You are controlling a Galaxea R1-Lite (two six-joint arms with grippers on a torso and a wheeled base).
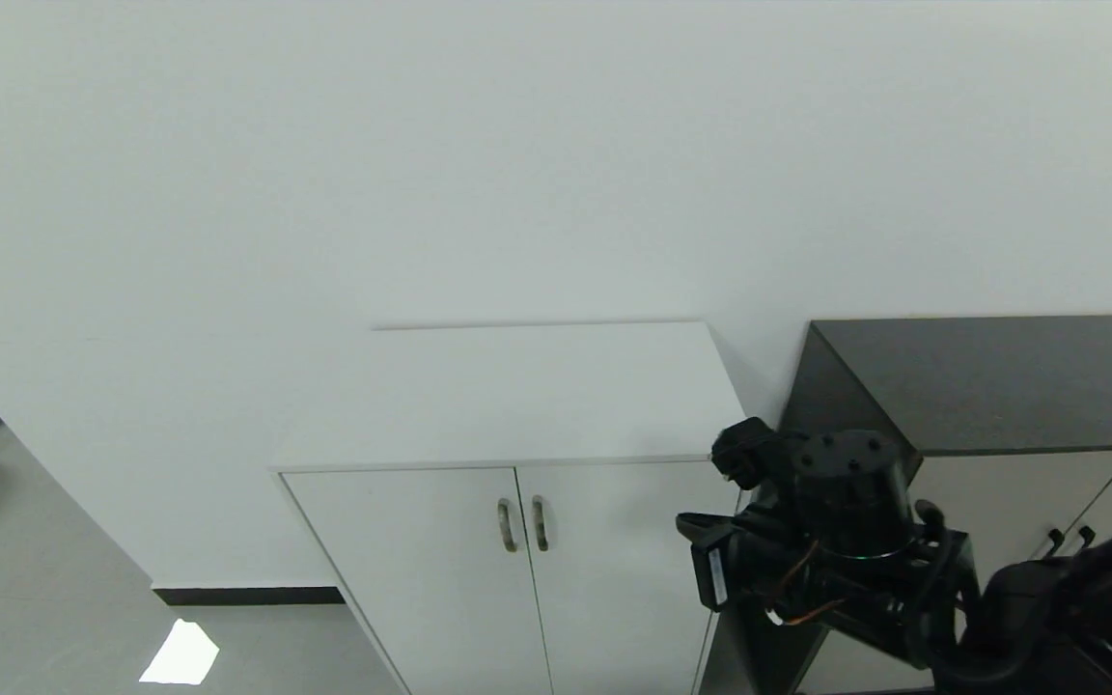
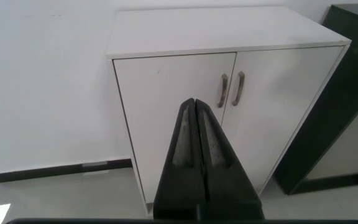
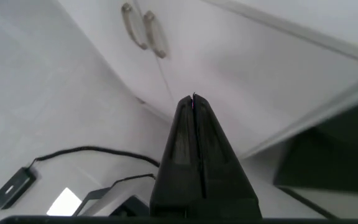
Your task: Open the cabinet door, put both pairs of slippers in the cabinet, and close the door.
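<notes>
**Item:** white cabinet (image 1: 517,396), two-door, standing on the floor against the wall. Both doors are shut.

**Parts:** left door (image 1: 421,569) and right door (image 1: 624,569), flat panels meeting at a centre seam.
- Judged rigid, light to swing and smooth-faced (the bare panel offers no purchase).
- Probably hinged at the cabinet's outer edges.

**Hold points:** left handle (image 1: 508,525) and right handle (image 1: 539,523), slim upright bow pulls just beside each other, one on either side of the seam.
- Best hooked or pinched mid-span and drawn along the door's arc, not straight out.

**Left gripper** (image 2: 195,102): in front of the cabinet, well apart from it. Jaws pressed together, holding nothing.

**Right gripper** (image 3: 194,98): off the cabinet's right front corner, apart from it. Jaws clenched, empty.

**Adjoining:** dark cabinet (image 1: 1000,386), just beside the white cabinet's right side.
</notes>
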